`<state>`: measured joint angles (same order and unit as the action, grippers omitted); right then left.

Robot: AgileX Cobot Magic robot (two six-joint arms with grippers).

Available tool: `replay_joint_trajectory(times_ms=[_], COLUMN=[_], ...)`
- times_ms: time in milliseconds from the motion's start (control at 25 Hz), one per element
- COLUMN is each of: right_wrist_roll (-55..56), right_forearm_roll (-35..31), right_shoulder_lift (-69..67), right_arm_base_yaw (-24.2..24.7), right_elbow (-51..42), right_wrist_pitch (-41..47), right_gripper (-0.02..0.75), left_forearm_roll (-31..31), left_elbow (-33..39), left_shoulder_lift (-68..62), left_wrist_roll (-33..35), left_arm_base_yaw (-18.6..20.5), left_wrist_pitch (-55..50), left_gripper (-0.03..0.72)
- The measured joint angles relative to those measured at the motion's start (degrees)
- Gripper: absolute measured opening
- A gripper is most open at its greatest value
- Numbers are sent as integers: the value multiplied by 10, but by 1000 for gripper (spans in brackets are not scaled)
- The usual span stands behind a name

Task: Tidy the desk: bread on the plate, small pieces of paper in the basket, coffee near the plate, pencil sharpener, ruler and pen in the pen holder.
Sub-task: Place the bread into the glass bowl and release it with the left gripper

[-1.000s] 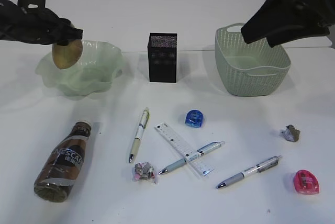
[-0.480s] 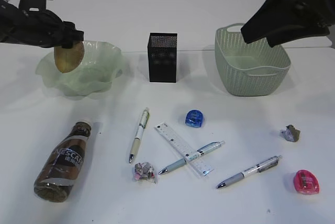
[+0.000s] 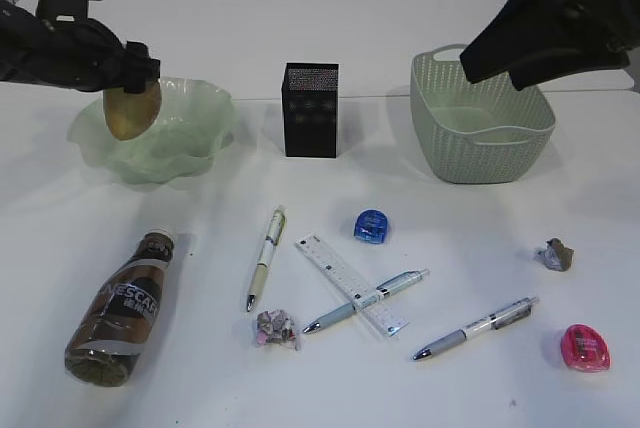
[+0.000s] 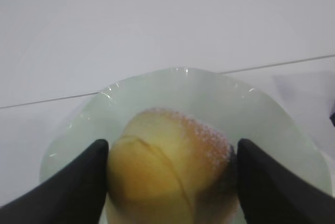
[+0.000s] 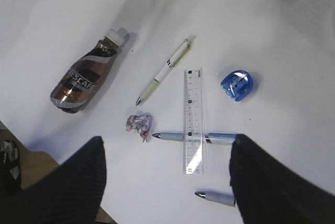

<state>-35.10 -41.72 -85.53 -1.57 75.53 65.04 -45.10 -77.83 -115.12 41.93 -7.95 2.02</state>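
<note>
Left gripper [image 4: 170, 177] hangs over the plate [image 3: 190, 143] at the back left of the desk [image 3: 330, 28], its two dark fingers [image 4: 84, 182] spread on either side of the bread [image 3: 130, 108]; the wrist view shows the golden roll filling the gap between them, but whether the pads press it or merely flank it I cannot tell. From the exterior view the bread is still up at about rim height over the left part of the wavy green dish. Right gripper [image 5: 165, 177] is raised high above the basket [image 3: 480, 123] at the back right, its jaws wide apart with nothing between them, looking down on the clutter. Between plate and basket stands the black mesh pen holder [image 3: 311, 110]. The coffee [image 3: 120, 310] lies on its side at the front left, cap toward the plate. Toward the middle lie a white pen [image 3: 266, 256], the ruler [image 3: 350, 285] crossing over a blue pen [image 3: 366, 300], a blue pencil sharpener [image 3: 371, 225] and a crumpled pink paper scrap [image 3: 276, 329]. Farther right are a grey pen [image 3: 476, 328], a grey paper scrap [image 3: 556, 254] and a pink pencil sharpener [image 3: 586, 347].
</note>
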Motion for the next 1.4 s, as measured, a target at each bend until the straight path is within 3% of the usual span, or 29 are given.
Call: replay_joint_trajectory(times_ms=[400,800,1000,1400], right_wrist_roll=[0,0,0,0], right_forearm_roll=[0,-3,-3,-3], right_shoulder_lift=[0,0,0,0], right_arm_base_yaw=[0,0,0,0], right_elbow=[0,0,0,0], right_wrist_pitch=[2,5,5,5], right_gripper=[569,569,569,569], left_forearm_roll=[-33,-138,-127,-16], left_elbow=[0,0,0,0], left_shoulder_lift=[-20,-20,-20,-20], left_wrist_roll=[0,-1,-1,-1], left_arm_base_yaw=[0,0,0,0], left_wrist_pitch=[-26,-29,-29,-58], left_gripper=[592,594,593,592])
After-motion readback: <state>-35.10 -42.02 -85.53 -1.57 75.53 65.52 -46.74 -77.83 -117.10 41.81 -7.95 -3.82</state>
